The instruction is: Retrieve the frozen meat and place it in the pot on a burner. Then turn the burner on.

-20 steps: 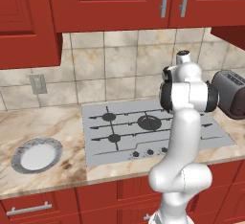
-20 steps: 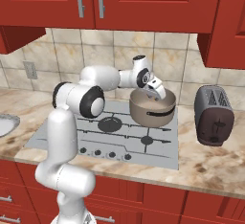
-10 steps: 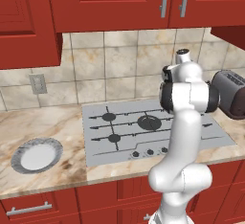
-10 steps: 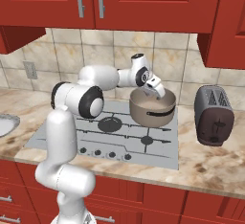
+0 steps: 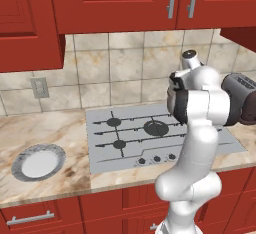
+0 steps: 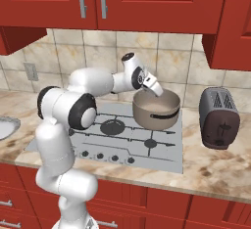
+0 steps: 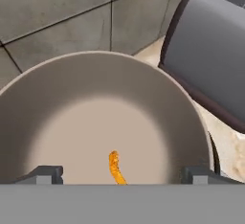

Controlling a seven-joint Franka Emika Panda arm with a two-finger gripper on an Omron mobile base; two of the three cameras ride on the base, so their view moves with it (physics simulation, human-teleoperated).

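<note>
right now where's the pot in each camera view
Left base view: hidden behind the robot's arm.
Right base view: the pot sits on the stove's back right burner, centre of the picture, gripper over its rim.
Hand view: the pot spans the middle and lower left.
Shared landmark: the toaster, right of the pot.

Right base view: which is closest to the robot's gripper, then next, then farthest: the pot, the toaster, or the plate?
1. The pot, right under the gripper, on a back burner.
2. The toaster, on the counter off to the right.
3. The plate, far left at the picture's edge.
</note>
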